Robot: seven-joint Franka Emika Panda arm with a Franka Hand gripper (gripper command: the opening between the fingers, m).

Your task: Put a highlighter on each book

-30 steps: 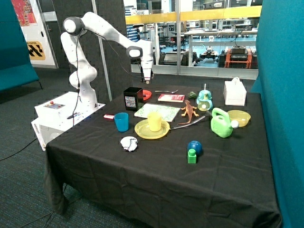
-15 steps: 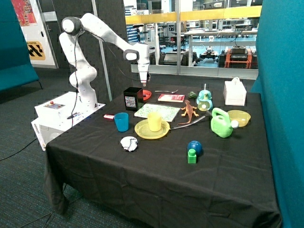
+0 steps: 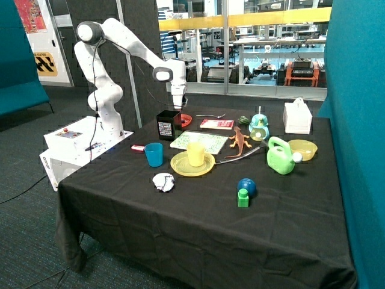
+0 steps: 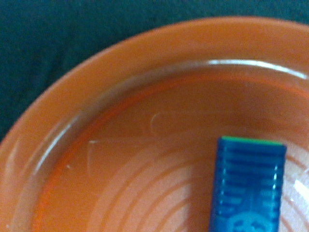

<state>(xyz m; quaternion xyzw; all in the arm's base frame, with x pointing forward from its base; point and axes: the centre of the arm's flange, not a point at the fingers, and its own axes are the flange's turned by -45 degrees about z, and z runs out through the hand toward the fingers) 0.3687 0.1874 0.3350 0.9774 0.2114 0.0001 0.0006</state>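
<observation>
The small red-pink book point(image 3: 216, 124) lies flat at the back of the table. The larger white book with green speckles point(image 3: 199, 141) lies in front of it, beside the yellow plate. My gripper point(image 3: 178, 108) hangs low over a red plate point(image 3: 186, 119) behind the black box point(image 3: 168, 124). The wrist view is filled by that red plate point(image 4: 120, 145), and a blue highlighter point(image 4: 248, 186) with a green end lies in it. Nothing rests on either book.
A yellow plate point(image 3: 180, 167) carries a yellow cup point(image 3: 195, 153). Around it stand a blue cup point(image 3: 154, 154), an orange toy lizard point(image 3: 239, 141), a green watering can point(image 3: 280, 155), a yellow bowl point(image 3: 304, 148) and a white box point(image 3: 298, 117). A small pink object point(image 3: 138, 147) lies near the table edge.
The arm has swung toward the black box and come down, bringing the gripper low over the red plate.
</observation>
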